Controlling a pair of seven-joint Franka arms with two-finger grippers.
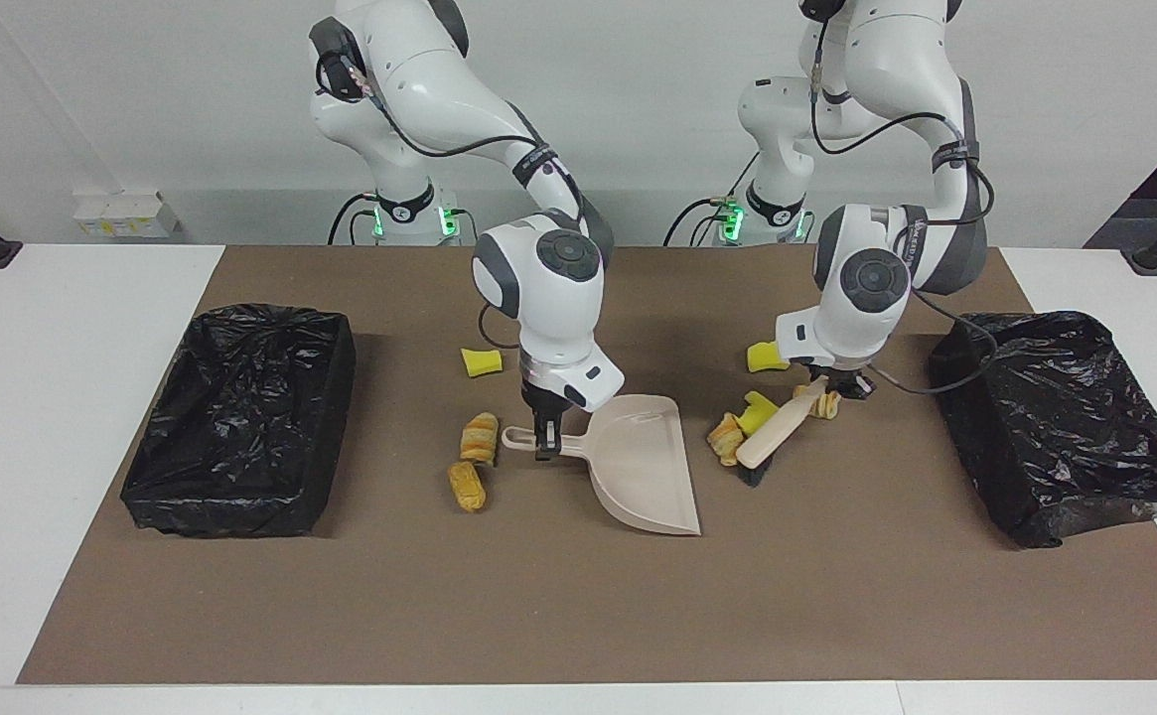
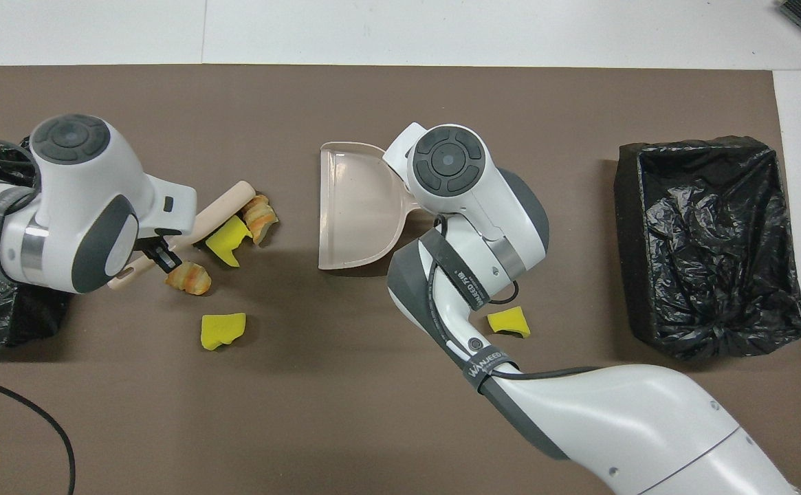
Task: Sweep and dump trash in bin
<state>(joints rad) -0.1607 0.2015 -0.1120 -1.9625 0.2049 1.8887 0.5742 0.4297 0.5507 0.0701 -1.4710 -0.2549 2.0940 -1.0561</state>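
Brown mat (image 1: pixel 538 616) over a white table (image 1: pixel 52 417), pale wall at the robots' end. Item: right gripper (image 1: pixel 544 449), low over the mat near the middle, fingertips clamped on the handle of a beige dustpan (image 1: pixel 638 467); the pan lies flat with its straight open edge turned toward the left arm's end. Item: left gripper (image 1: pixel 821 382), closed on the handle of a beige brush (image 1: pixel 772 437); the brush slants down from the gripper, its dark bristle end on the mat toward the dustpan. Trash, seven bits. Against the brush head: one striped pastry piece (image 1: pixel 725 437) and one yellow sponge chunk (image 1: pixel 757 410), both touching the brush, between it and the dustpan's open edge but apart from the pan. Just beside the left gripper: a second pastry piece (image 1: pixel 826 402); a yellow sponge chunk (image 1: pixel 767 356) lies on open mat, toward the robots. Beside the right gripper, toward the right arm's end: two pastry pieces (image 1: pixel 479 437) (image 1: pixel 466 485) close together near the dustpan handle, and a sponge chunk (image 1: pixel 482 362) nearer the robots. Bins: one black-lined bin (image 1: pixel 240 417) at the right arm's end, another black-lined bin (image 1: pixel 1065 427) at the left arm's end, both well apart from the trash.
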